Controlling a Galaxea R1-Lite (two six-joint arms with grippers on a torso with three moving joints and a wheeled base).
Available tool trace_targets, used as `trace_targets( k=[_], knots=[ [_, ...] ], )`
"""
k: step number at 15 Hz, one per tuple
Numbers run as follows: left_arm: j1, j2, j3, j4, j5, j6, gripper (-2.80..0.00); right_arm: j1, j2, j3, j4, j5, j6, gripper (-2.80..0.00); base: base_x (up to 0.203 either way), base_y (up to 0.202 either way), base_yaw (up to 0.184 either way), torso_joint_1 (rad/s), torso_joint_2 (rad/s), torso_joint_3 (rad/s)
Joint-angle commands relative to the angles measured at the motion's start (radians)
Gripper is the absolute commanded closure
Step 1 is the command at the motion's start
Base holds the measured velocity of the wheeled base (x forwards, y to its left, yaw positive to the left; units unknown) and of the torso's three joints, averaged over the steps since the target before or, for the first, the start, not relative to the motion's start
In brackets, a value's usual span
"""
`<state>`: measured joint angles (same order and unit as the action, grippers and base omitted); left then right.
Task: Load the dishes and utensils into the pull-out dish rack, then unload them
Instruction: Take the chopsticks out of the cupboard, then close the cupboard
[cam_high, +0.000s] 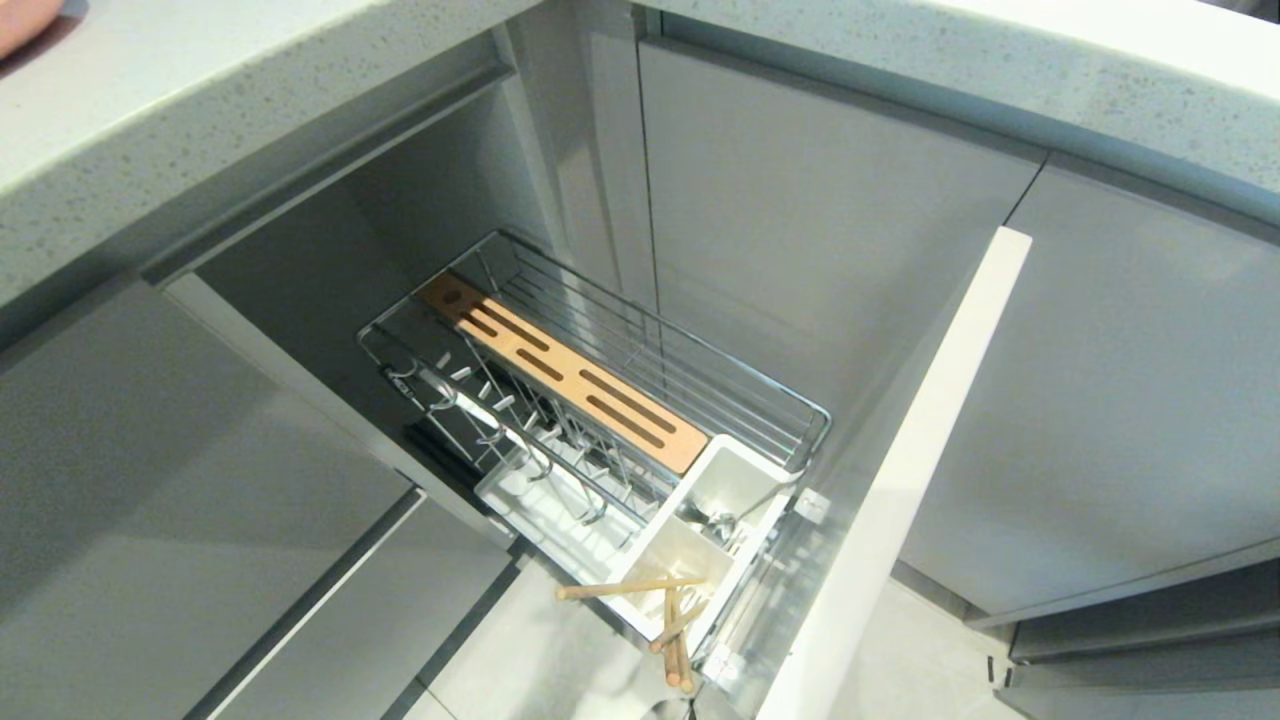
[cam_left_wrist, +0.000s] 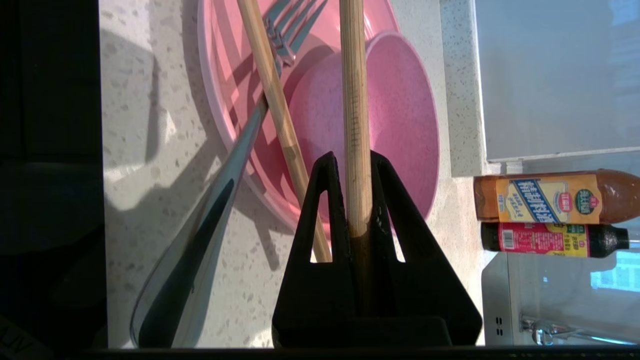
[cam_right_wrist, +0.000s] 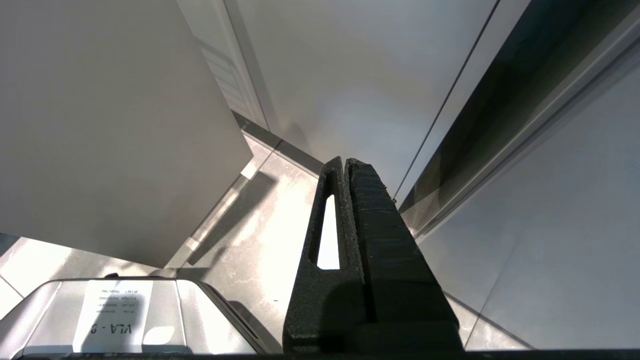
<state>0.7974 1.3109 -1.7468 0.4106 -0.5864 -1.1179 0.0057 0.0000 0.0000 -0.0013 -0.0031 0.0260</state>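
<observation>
Above the pink bowl (cam_left_wrist: 395, 125), left gripper (cam_left_wrist: 356, 165) clamps a chopstick (cam_left_wrist: 354, 100) pointing lengthwise straight out past its fingertips.

Pink plate (cam_left_wrist: 225, 100), pink bowl (cam_left_wrist: 400, 125) resting in it; fork (cam_left_wrist: 240, 145) and one chopstick (cam_left_wrist: 280, 115) leaned across; pull-out dish rack (cam_high: 640, 360) extended, chopsticks (cam_high: 672, 620) in its box.

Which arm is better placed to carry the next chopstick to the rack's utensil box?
Left, probably. The left gripper is already shut on a chopstick above the pink plate. The right gripper is shut, empty, down by the cabinet fronts.
</observation>
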Motion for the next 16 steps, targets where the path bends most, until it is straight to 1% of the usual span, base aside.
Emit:
trace_targets(
  k=[1,7,12,16],
  knots=[
    [0.0,0.021,-0.014,0.002,-0.004,-0.007,0.0,0.0,0.0,0.002,0.0,0.0,0.0,0.0,0.0,0.0,0.0,0.0,0.0,0.0],
    [0.0,0.057,-0.033,0.002,-0.01,-0.008,0.0,0.001,0.0,0.002,0.0,0.0,0.0,0.0,0.0,0.0,0.0,0.0,0.0,0.0],
    [-0.001,0.101,-0.096,-0.007,-0.012,-0.012,0.0,0.001,0.0,0.001,0.0,0.0,0.0,0.0,0.0,0.0,0.0,0.0,0.0,0.0],
    [0.0,0.106,-0.102,-0.006,-0.012,-0.032,0.0,0.0,0.0,0.002,0.0,0.0,0.0,0.0,0.0,0.0,0.0,0.0,0.0,0.0]
  ],
)
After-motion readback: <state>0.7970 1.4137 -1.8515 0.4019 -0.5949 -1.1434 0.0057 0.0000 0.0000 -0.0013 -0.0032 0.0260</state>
